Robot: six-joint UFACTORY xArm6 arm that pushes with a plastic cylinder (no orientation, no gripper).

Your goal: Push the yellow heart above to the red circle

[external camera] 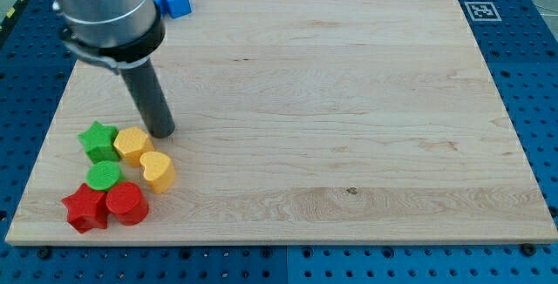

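**Rod set down beside a huddle of blocks at the board's lower left**

The wooden board [305, 101] lies on a blue pegboard bench [532, 75], and nearly everything on it is crowded into the corner at the view's lower left. The arm carries no jaws at all, only a dark rod, so nothing is held. My tip [162, 132] rests on the wood just above and to the right of the yellow hexagon [132, 145], close enough that I cannot tell whether the two touch.

The yellow heart [158, 171] sits just below the hexagon and right beside it, toward the view's bottom right of it. The red circle [126, 203] lies below and to the left of the heart, very near it or touching its lower edge. A green circle [104, 176] is wedged between the hexagon above and the red circle below, left of the heart. A green star [98, 140] stands beside the hexagon on its left. A red star [85, 207] presses against the red circle's left side.

Well apart from all that, a blue block [173, 1] sits at the board's top edge, just right of the arm's grey housing; its shape is hard to make out. A black-and-white marker tag [482, 10] is printed at the top right corner.
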